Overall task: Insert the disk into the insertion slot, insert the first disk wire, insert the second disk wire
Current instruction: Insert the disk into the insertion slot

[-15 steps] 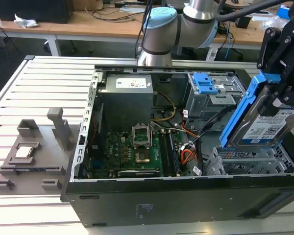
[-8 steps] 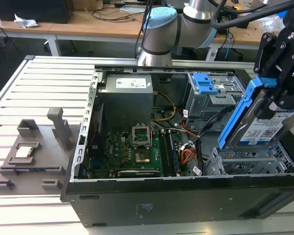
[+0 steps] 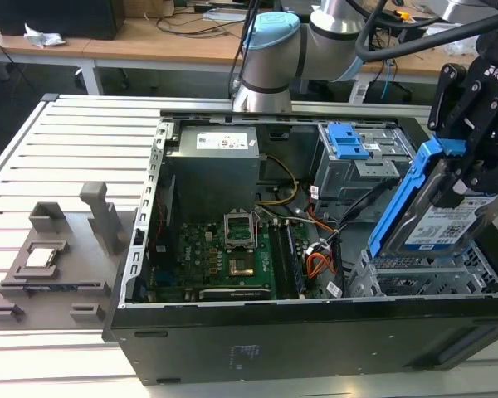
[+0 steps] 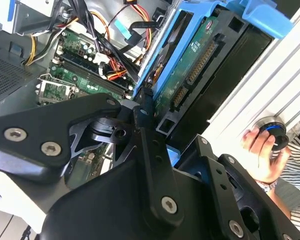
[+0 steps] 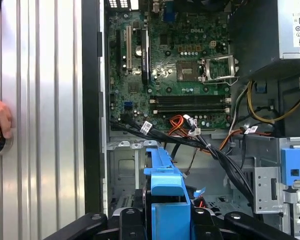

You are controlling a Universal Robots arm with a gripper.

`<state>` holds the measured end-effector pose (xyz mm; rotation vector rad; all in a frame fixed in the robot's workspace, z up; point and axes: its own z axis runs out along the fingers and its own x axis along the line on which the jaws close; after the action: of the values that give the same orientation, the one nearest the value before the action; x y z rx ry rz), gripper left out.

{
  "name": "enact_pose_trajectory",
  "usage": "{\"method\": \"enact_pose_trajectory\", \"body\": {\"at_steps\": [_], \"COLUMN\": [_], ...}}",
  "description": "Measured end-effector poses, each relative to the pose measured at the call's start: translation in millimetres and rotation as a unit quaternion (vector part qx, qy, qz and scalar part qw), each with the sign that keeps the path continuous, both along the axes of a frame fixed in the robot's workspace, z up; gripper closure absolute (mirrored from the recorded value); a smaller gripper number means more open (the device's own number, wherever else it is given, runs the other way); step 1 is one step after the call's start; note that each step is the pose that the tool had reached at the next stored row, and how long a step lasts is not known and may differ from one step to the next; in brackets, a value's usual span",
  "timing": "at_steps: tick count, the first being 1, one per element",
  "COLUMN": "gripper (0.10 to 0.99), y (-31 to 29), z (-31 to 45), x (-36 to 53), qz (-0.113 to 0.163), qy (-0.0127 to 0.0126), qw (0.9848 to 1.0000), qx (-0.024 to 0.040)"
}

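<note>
We are pinching the disk (image 3: 438, 222) with our fingers (image 3: 488, 162), holding it tilted in the air just above the slot (image 3: 423, 278) in the computer case (image 3: 315, 340) on the bench (image 3: 66, 166).

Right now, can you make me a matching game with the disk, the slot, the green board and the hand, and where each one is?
Things:
1 disk
2 slot
3 green board
4 hand

Places:
A on a round knob outside the case
B flat on the case floor
C held tilted in the gripper
D right under the tilted disk

Pairs: 1-C, 2-D, 3-B, 4-A
</note>
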<state>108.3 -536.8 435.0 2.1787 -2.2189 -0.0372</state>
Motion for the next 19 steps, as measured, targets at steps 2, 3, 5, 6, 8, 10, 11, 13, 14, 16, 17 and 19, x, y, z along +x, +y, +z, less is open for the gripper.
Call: {"method": "enact_pose_trajectory", "body": {"at_steps": [2, 3, 5, 6, 8, 10, 11, 13, 14, 16, 17, 19], "gripper": [0.722, 0.722, 0.722, 0.722, 0.722, 0.722, 0.722, 0.722, 0.722, 0.722, 0.722, 0.722], "y": [-0.7, -1.4, -3.0, -4.0, -6.1, -6.1, -6.2, -6.2, -6.2, -6.2, -6.2, -6.2], "z": [-0.4, -0.7, -1.2, -1.5, -2.3, -3.3, -4.7, -6.9, -7.7, -9.9, -10.9, -13.1], "x": [0.1, 0.2, 0.1, 0.2, 0.2, 0.2, 0.2, 0.2, 0.2, 0.2, 0.2, 0.2], "qz": [0.0, 0.0, 0.0, 0.0, 0.0, 0.0, 0.0, 0.0, 0.0, 0.0, 0.0, 0.0], "qy": [0.0, 0.0, 0.0, 0.0, 0.0, 0.0, 0.0, 0.0, 0.0, 0.0, 0.0, 0.0], "qw": [1.0, 1.0, 1.0, 1.0, 1.0, 1.0, 1.0, 1.0, 1.0, 1.0, 1.0, 1.0], "qx": [-0.0002, -0.0004, -0.0007, -0.0009, -0.001, -0.0013, -0.0013, -0.0013, -0.0013, -0.0013, -0.0013, -0.0013]}}
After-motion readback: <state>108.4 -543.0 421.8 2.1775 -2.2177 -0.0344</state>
